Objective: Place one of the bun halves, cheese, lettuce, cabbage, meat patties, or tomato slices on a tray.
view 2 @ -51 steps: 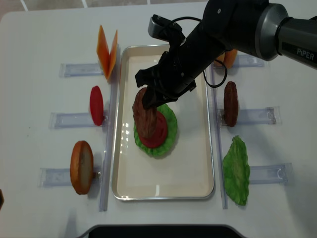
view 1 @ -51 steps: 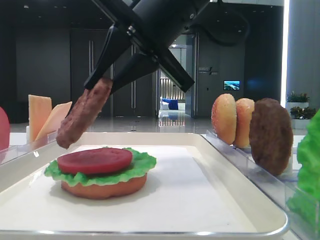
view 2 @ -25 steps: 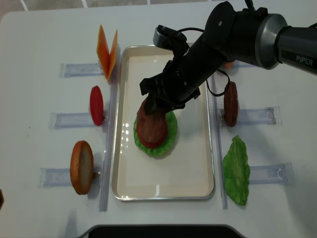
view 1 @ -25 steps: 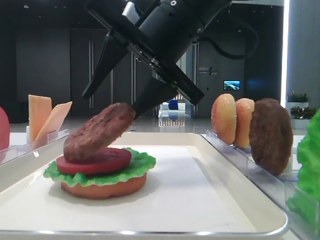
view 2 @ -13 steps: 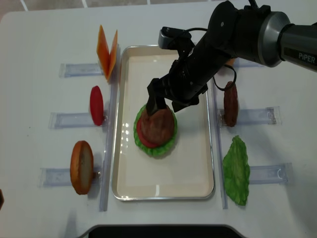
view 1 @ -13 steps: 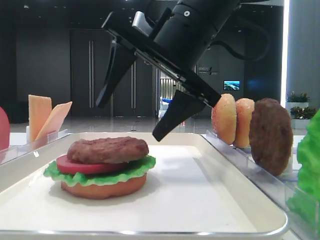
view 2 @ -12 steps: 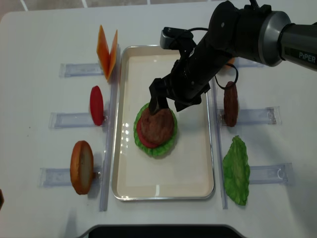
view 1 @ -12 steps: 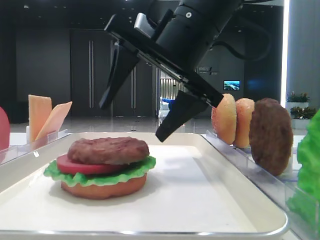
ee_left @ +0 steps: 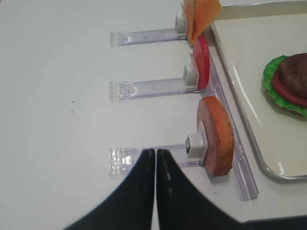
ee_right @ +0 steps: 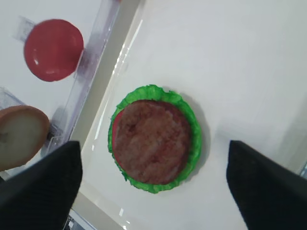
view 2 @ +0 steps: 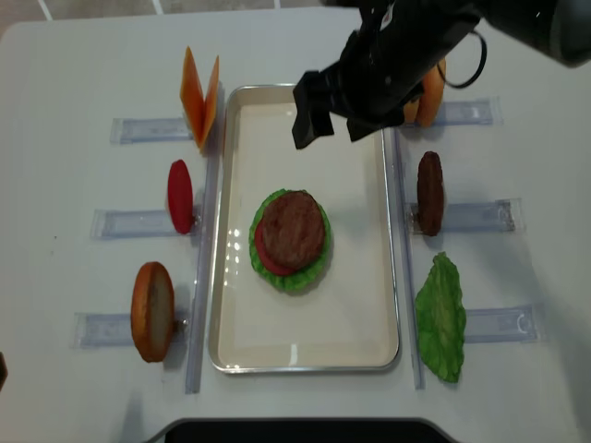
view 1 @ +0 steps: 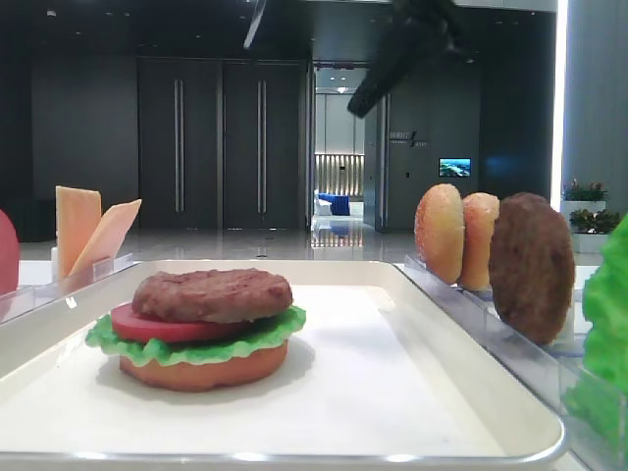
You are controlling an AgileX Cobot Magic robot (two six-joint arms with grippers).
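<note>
On the cream tray (view 2: 305, 355) stands a stack: bun half (view 1: 201, 371), lettuce (view 1: 257, 332), tomato slice (view 1: 147, 324), and a meat patty (view 2: 294, 229) lying flat on top. My right gripper (view 2: 334, 118) hangs open and empty, high over the tray's far end. In the right wrist view the patty (ee_right: 152, 141) lies below and between the wide-apart fingers (ee_right: 41, 187). My left gripper (ee_left: 154, 151) is shut on nothing, over the table beside an upright bun half (ee_left: 218, 136) in its clear holder.
Left of the tray stand cheese slices (view 2: 200, 88), a tomato slice (view 2: 180, 196) and a bun half (view 2: 152, 311) in clear holders. On the right are buns (view 2: 427, 100), an upright patty (view 2: 429, 192) and a lettuce leaf (view 2: 440, 318).
The right gripper has let go of the patty, which now lies flat on the tomato. It opened wide, rose and drew back toward the tray's far end. The left gripper stayed still.
</note>
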